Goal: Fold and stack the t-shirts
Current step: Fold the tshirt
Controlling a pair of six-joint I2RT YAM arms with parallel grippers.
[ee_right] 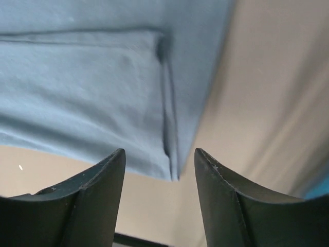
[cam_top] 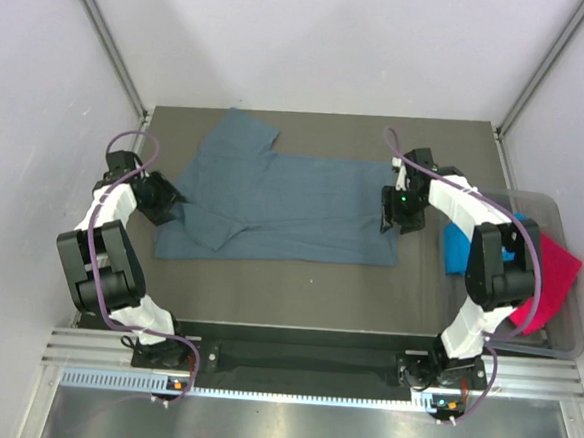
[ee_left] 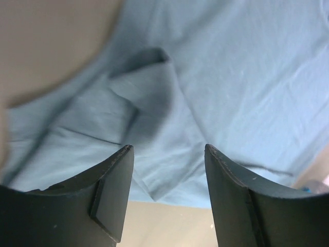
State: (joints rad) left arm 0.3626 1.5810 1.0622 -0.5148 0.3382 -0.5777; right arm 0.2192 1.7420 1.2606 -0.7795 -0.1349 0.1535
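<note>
The large slate-blue t-shirt [cam_top: 283,203] lies partly folded on the table, collar end to the left and hem to the right. My left gripper [cam_top: 170,203] is open at the shirt's left edge, over a folded sleeve [ee_left: 149,98]; its jaws [ee_left: 167,198] are apart and empty. My right gripper [cam_top: 390,212] is open at the right hem; in the right wrist view [ee_right: 159,198] the hem corner [ee_right: 167,154] lies just ahead of the empty jaws. The turquoise t-shirt [cam_top: 457,251] and the magenta t-shirt [cam_top: 555,283] lie bunched in the tub at the right.
A clear plastic tub [cam_top: 546,201] sits at the table's right edge, partly behind my right arm. The brown table [cam_top: 267,292] is walled by white panels and metal posts. A metal rail runs along the near edge.
</note>
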